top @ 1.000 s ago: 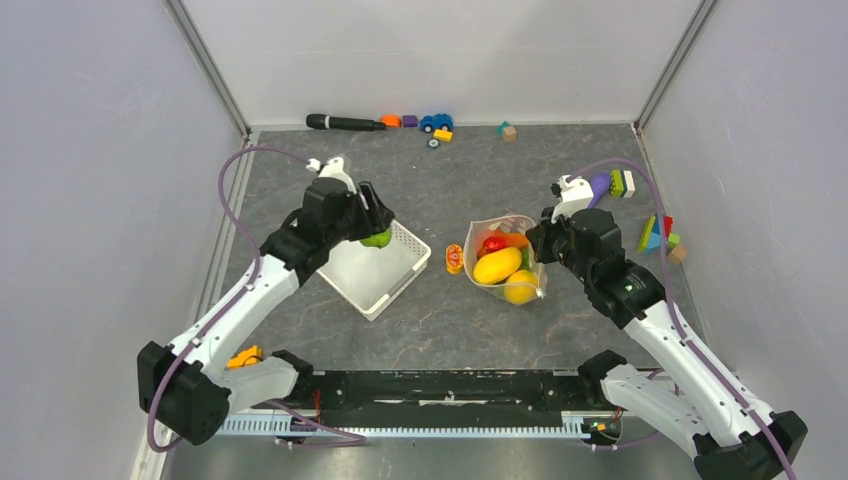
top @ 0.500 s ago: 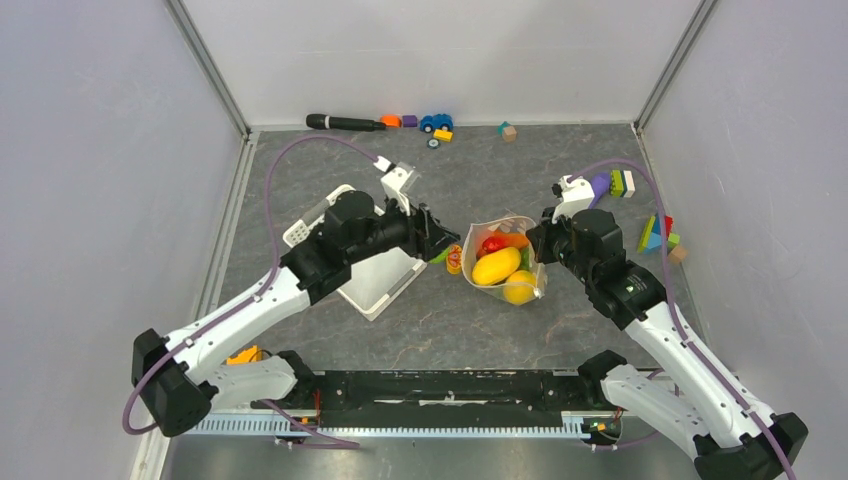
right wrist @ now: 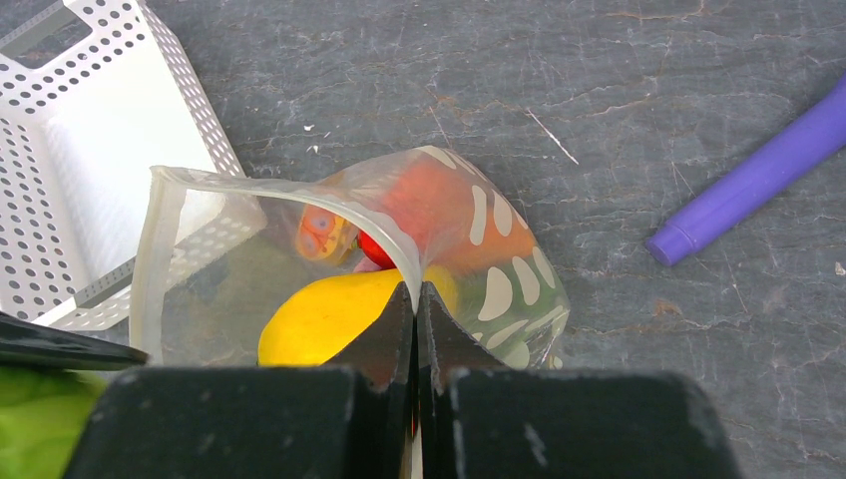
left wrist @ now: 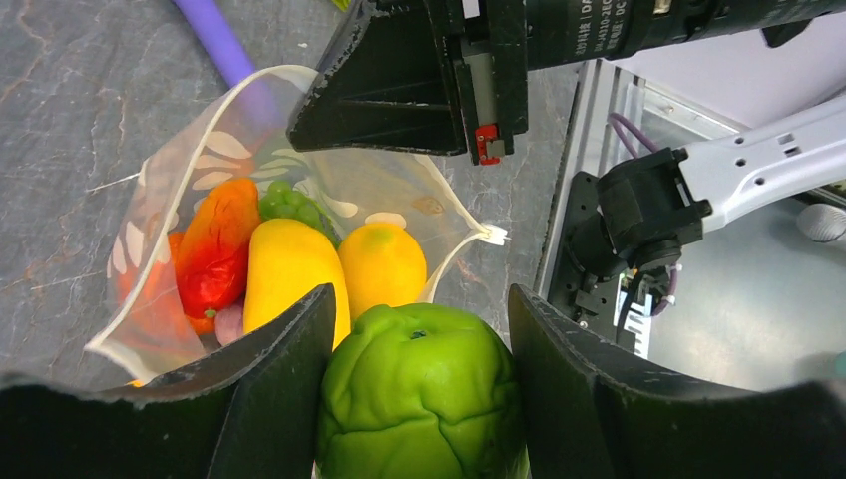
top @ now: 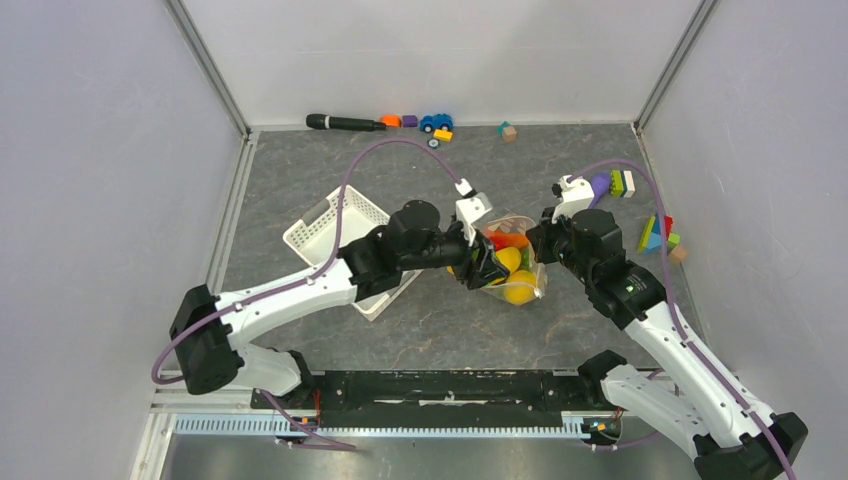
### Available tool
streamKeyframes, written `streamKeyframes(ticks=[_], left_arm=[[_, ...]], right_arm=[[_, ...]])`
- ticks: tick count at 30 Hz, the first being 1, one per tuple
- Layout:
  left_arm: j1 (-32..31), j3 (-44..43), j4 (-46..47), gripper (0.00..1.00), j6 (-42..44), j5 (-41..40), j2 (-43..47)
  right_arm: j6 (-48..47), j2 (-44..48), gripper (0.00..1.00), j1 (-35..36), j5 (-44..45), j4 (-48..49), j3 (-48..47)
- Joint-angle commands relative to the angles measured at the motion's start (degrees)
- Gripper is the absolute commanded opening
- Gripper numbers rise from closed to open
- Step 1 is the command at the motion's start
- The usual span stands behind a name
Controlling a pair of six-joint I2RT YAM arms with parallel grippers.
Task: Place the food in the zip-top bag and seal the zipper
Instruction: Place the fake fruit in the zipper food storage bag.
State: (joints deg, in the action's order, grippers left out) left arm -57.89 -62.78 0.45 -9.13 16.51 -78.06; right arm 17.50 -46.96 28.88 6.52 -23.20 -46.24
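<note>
The zip-top bag (top: 530,286) lies right of centre with its mouth held open. My right gripper (top: 541,244) is shut on the bag's rim (right wrist: 299,196), where the zipper strip runs, and the pinched film sits between its jaws (right wrist: 415,289). Inside the bag (left wrist: 214,150) lie a yellow mango (left wrist: 284,279), a yellow-orange fruit (left wrist: 381,264), a red chili (left wrist: 214,249) and green grapes (left wrist: 291,202). My left gripper (top: 478,262) is shut on the green pepper (left wrist: 419,394) and hovers right at the bag's mouth, above the fruit.
The white basket (top: 330,225) stands left of the bag, under my left forearm. A purple-handled brush (right wrist: 758,175) lies beyond the bag. Building blocks (top: 655,235) sit at the right wall. A black stick (top: 345,122) and small toys lie along the back wall.
My left arm has swung right from over the basket to the bag's mouth, carrying the green pepper. The right arm and the bag have stayed put.
</note>
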Motion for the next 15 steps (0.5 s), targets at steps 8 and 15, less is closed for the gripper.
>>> streamKeyframes(ticks=[8, 15], left_arm=[[-3.12, -6.99, 5.25, 0.40, 6.31, -8.08, -8.15], [-3.45, -9.37, 6.05, 0.40, 7.65, -14.50, -12.75]], right_arm=[[-0.67, 1.27, 0.00, 0.21, 0.52, 2.38, -0.19], [-0.63, 1.44, 0.00, 0.20, 0.47, 2.44, -0.17]])
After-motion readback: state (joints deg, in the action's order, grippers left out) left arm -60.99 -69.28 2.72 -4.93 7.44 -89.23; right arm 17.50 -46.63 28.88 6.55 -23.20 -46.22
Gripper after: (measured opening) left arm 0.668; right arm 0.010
